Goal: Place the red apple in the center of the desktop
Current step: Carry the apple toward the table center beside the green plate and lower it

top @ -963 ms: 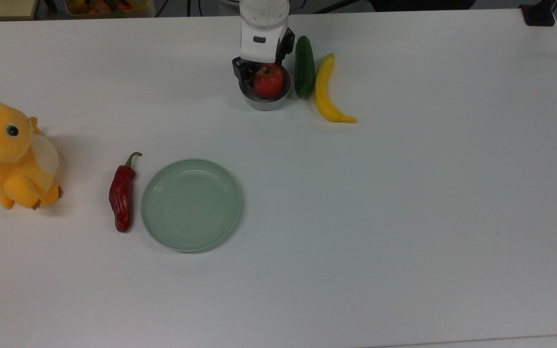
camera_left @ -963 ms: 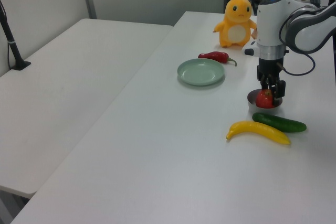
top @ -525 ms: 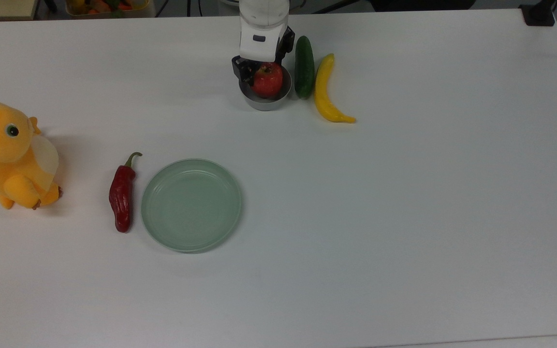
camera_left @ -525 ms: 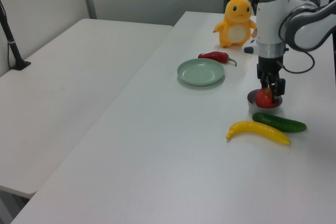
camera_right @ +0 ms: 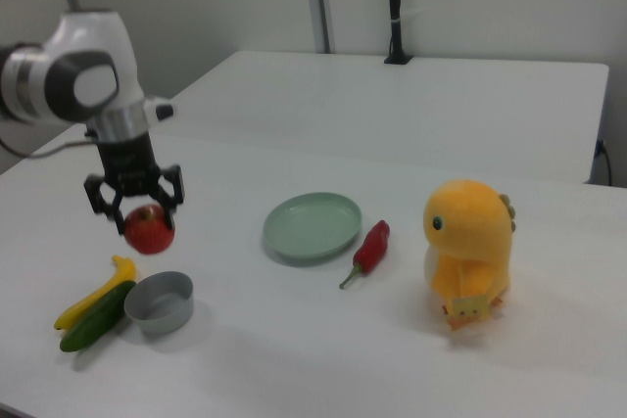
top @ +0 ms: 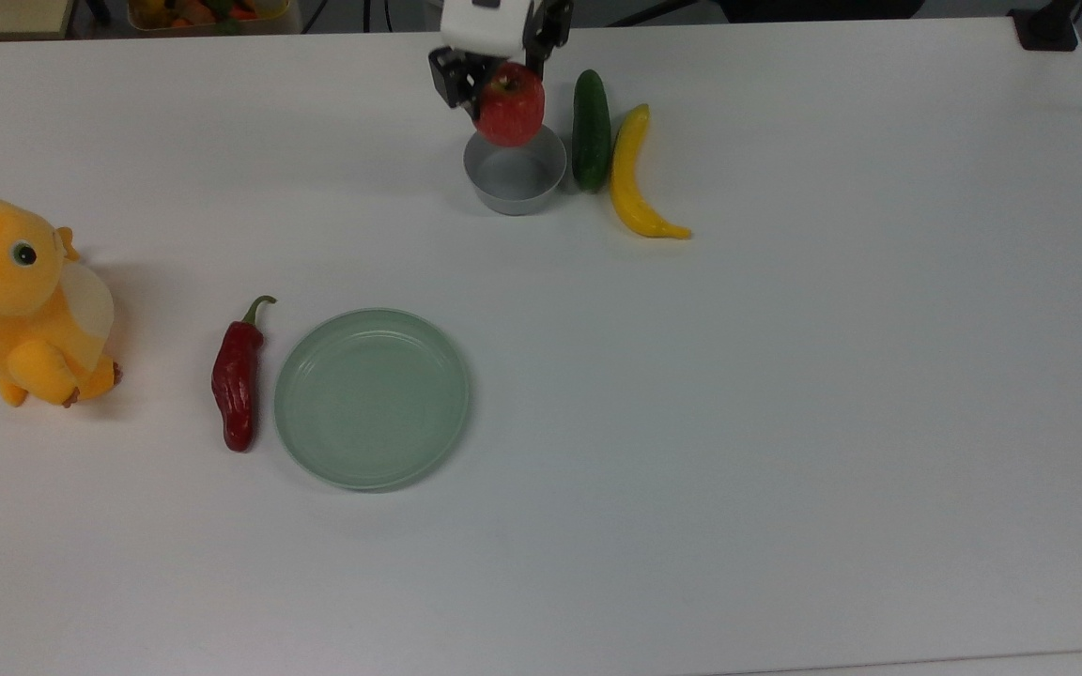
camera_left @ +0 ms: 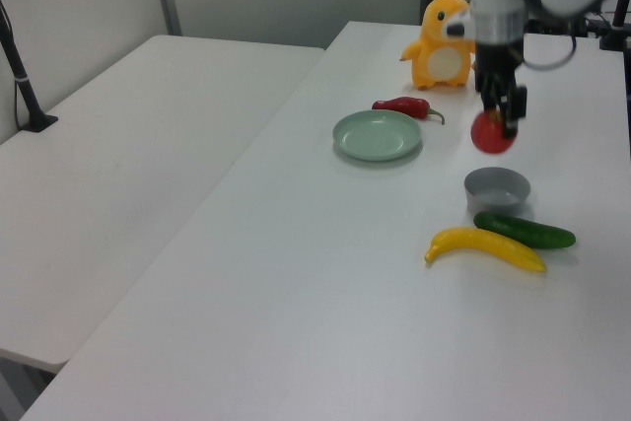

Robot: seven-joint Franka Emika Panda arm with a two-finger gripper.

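Note:
The red apple hangs in the air above the grey bowl, and my gripper is shut on it from above. The bowl under it holds nothing. The white desktop stretches wide below, with its middle to the top view's right of the green plate.
A cucumber and a yellow banana lie just to the top view's right of the bowl. A pale-green plate, a red chili pepper and an orange plush toy sit at the top view's left.
My gripper has risen and lifted the red apple out of the grey bowl, which now stands bare. Nothing else has moved.

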